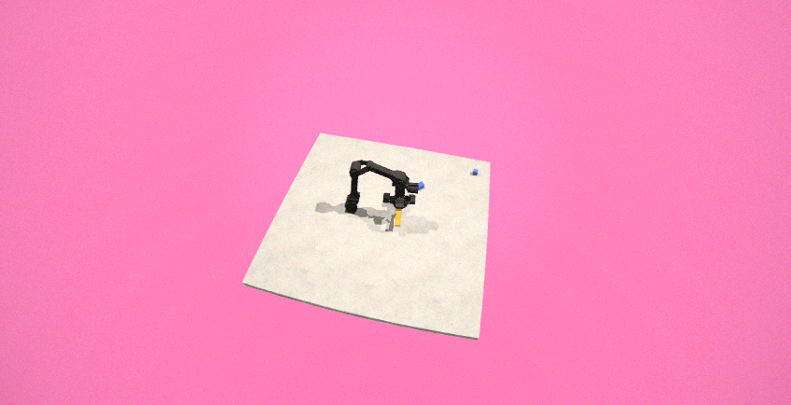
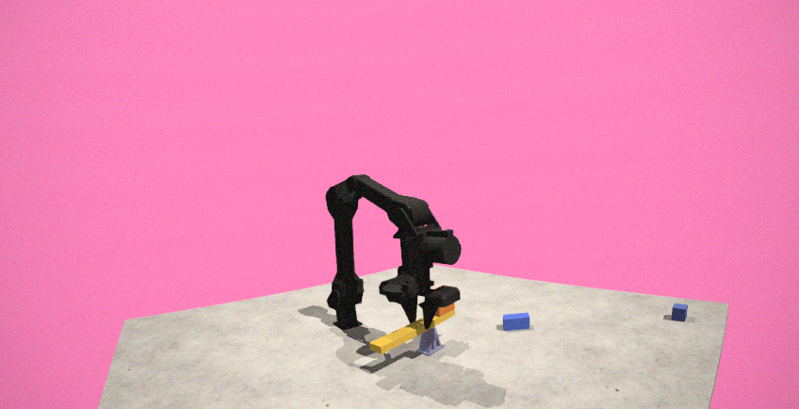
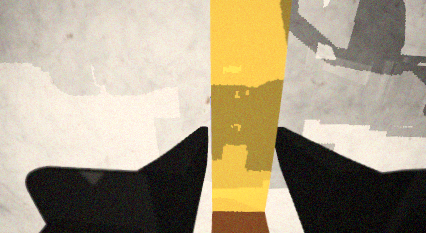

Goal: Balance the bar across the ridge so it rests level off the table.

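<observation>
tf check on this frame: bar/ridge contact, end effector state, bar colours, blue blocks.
1. The bar lies across the lavender ridge. True.
2. The end effector is clamped tight on the bar. False: in the wrist view a thin gap shows between each of the fingers and the bar's sides, so it is open.
3. The bar is yellow along its whole length. False: it has an orange end under the end effector.
4. Two blue blocks sit on the table, apart from the bar. True.
5. A blue block rests on the bar. False: nothing lies on it.
</observation>
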You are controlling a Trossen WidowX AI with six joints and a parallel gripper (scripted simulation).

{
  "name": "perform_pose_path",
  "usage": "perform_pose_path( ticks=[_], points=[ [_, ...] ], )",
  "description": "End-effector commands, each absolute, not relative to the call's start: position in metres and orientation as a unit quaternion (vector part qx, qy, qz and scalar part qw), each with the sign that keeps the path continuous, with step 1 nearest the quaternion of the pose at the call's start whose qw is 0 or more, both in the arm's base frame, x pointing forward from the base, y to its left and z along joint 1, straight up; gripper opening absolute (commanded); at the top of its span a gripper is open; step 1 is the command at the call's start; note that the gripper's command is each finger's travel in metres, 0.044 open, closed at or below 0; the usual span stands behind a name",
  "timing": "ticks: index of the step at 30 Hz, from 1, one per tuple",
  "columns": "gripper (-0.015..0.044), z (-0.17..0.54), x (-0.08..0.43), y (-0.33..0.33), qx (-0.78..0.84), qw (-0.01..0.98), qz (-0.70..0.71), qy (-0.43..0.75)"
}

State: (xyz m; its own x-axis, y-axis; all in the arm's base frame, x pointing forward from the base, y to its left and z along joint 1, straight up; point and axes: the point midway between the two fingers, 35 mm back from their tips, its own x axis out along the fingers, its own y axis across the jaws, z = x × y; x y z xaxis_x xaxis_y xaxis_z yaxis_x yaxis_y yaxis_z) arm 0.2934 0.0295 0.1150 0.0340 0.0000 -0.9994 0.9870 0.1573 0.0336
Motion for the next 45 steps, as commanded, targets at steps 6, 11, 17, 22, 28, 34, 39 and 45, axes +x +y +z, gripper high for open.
perform_pose_path(
  ticks=[6,11,17,22,28,34,39,45],
  points=[
    [0.0290,0.115,0.293,0.029,0.467,0.547,-0.451,0.529],
    [0.0421,0.115,0.293,0.029,0.467,0.547,-0.451,0.529],
    [0.0440,0.131,0.296,0.030,0.467,0.547,-0.451,0.529],
    [0.0440,0.188,0.295,0.030,0.467,0.547,-0.451,0.529],
    [0.0440,0.215,0.290,0.029,0.467,0.547,-0.451,0.529],
    [0.0440,0.215,0.290,0.029,0.467,0.547,-0.451,0.529],
    [0.0440,0.215,0.290,0.029,0.467,0.547,-0.451,0.529],
    [0.0440,0.215,0.290,0.029,0.467,0.547,-0.451,0.529]
  ],
)
